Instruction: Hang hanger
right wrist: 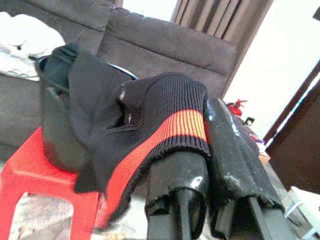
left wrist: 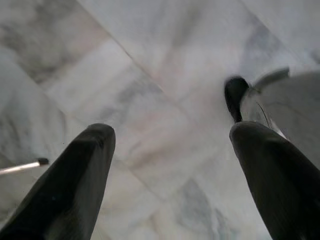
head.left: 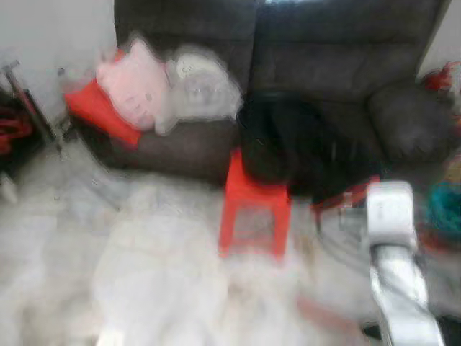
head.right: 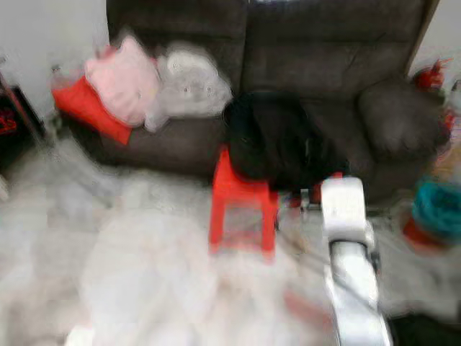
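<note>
The right gripper (right wrist: 210, 200) has its fingers (right wrist: 177, 195) clenched on a black knitted garment with a red stripe (right wrist: 165, 125), whose cuff drapes over them; I judge it is carried this way to be hung, though no hanger can be made out. The left gripper (left wrist: 170, 175) hangs idle with fingers (left wrist: 75, 185) spread wide, grasping nothing, over the marble floor (left wrist: 150, 75). The garment trails back to a black basket (right wrist: 55, 125) on a red stool (head.left: 256, 209) just before the dark sofa (head.left: 324, 65). Pink and white cushions (head.left: 166, 86) lie on the sofa's left end.
</note>
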Motion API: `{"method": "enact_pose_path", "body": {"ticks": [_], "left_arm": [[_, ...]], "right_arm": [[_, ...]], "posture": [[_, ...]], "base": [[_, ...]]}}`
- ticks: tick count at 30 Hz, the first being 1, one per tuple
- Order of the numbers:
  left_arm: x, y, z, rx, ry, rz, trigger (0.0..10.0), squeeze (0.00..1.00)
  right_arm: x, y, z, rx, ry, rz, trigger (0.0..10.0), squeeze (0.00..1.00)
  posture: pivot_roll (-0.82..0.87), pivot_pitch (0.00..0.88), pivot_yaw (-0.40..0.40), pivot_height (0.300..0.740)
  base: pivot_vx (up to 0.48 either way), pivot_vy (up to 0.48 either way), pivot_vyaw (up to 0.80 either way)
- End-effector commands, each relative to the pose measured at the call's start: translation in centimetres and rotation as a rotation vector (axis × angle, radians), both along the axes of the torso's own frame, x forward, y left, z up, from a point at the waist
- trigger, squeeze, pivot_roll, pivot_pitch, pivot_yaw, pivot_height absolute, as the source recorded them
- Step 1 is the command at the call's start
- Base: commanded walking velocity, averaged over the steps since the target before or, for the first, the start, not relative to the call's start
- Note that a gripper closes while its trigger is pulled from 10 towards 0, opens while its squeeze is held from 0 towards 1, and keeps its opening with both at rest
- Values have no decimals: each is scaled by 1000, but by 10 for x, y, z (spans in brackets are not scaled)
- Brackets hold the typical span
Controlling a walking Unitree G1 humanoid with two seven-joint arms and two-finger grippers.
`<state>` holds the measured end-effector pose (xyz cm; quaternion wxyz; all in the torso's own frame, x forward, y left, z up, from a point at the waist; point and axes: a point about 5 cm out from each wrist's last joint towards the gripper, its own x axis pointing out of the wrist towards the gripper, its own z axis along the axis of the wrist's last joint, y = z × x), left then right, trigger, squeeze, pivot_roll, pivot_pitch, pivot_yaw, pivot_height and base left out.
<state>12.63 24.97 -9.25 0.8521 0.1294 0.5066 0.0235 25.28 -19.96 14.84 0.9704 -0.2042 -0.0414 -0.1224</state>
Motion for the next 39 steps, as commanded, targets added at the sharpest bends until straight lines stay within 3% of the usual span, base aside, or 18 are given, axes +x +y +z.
{"method": "enact_pose_path", "body": {"ticks": [1, 8, 14, 15, 18, 19, 20, 22, 23, 25, 27, 29, 32, 36, 39], "left_arm": [[-4, 0, -2, 0, 17, 1, 10000, 0], [-3, 0, -1, 2, 13, 3, 10000, 0], [-2, 0, -1, 8, 17, -1, 10000, 0], [-2, 0, -1, 9, 18, -2, 10000, 0], [-2, 0, -1, 10, 18, -3, 10000, 0], [-2, 0, -1, 10, 19, -2, 10000, 0], [-2, 0, -1, 10, 19, -2, 10000, 0], [-3, 0, -1, 10, 19, -1, 10000, 0], [-3, 0, -1, 10, 19, -1, 10000, 0], [-3, 0, -1, 9, 19, -2, 10000, 0], [-3, 0, -1, 8, 19, -2, 10000, 0], [-3, 0, -1, 8, 20, -3, 10000, 0], [-2, 0, -1, 7, 22, -4, 10000, 0], [-2, -1, -1, 6, 24, -4, 10000, 0], [-2, -1, -1, 4, 26, -6, 10000, 0]], "right_arm": [[1, -2, 9, -15, -38, -7, 10000, 0], [3, 4, 15, -22, -68, 20, 10000, 0], [5, 20, 16, -35, -79, 110, 10000, 0], [6, 31, 14, -49, -66, 177, 10000, 0], [6, 44, 11, -20, -46, 272, 10000, 0], [6, 54, 8, 41, -21, 356, 10000, 0], [6, 54, 8, 41, -21, 356, 10000, 0], [2, 74, 9, 141, 14, 531, 10000, 0], [2, 74, 9, 141, 14, 531, 10000, 0], [-9, 97, 4, 177, 98, 750, 10000, 0], [-12, 101, 2, 178, 115, 799, 10000, 0], [-20, 108, 1, 275, 157, 900, 10000, 0], [-28, 112, -2, 311, 212, 1000, 10000, 0], [-22, 98, -15, 363, 236, 913, 10000, 0], [-2, 64, -54, 372, 358, 574, 10000, 0]], "posture": [[-136, 11, 0, 740], [-135, 10, 0, 740], [-135, 11, 2, 740], [-134, 12, 2, 740], [-133, 13, 2, 740], [-133, 13, 2, 740], [-133, 13, 2, 740], [-133, 14, 1, 740], [-133, 14, 1, 740], [-135, 15, 0, 740], [-135, 15, 0, 740], [-135, 15, 0, 740], [-133, 16, -1, 740], [-135, 16, -1, 740], [-138, 14, -1, 740]], "base": [[-304, 0, 0], [-253, 0, 0], [0, 0, 0], [0, 0, 0], [0, 0, 0], [0, 0, 0], [0, 0, 0], [0, 0, 0], [0, 0, 0], [0, 0, 0], [0, 0, 0], [0, 0, 0], [0, 0, 0], [0, 0, 0], [0, 0, 0]]}}
